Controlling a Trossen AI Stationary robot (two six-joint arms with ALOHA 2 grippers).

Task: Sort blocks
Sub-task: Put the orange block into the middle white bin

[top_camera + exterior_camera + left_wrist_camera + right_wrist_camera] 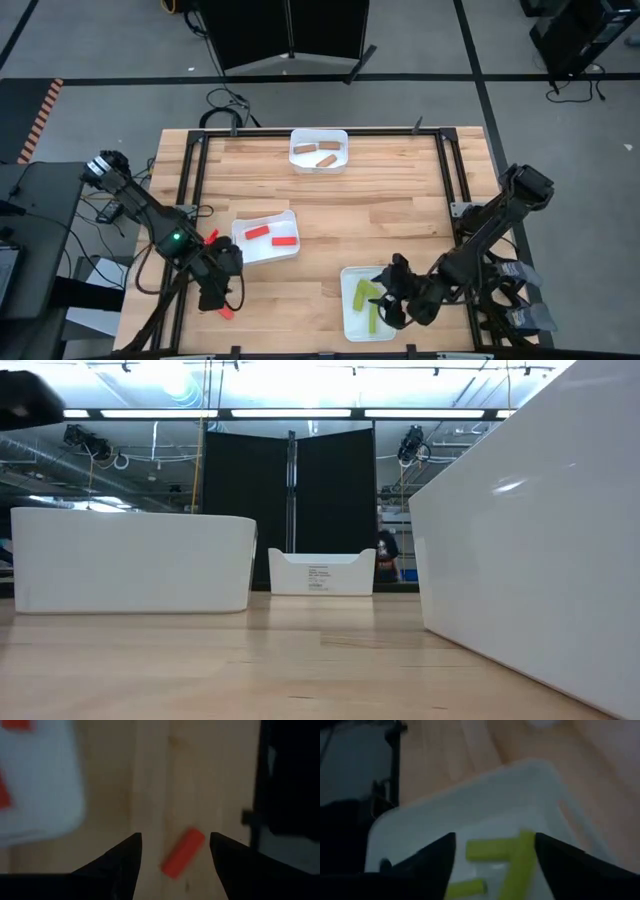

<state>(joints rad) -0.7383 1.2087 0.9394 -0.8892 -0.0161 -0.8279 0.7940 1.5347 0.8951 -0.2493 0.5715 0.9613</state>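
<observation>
A lone red block point(183, 852) lies flat on the wood near the table's near-left corner point(228, 312). My left gripper point(175, 837) hovers over it, open, one finger on each side and neither touching point(223, 298). Two more red blocks point(270, 235) lie in a white tray point(240, 250) beside it. My right gripper point(495, 837) is open above the near-right tray point(350, 322), where three yellow-green blocks point(507, 852) lie point(368, 300). Three tan blocks point(318, 155) rest in the far tray point(342, 136).
A black metal frame point(186, 180) runs round the wooden table top. In the low view the red blocks' tray point(130, 560), the far tray point(320, 572) and the near-right tray's wall point(540, 540) stand up from the wood. Bare wood lies between the three trays point(380, 215).
</observation>
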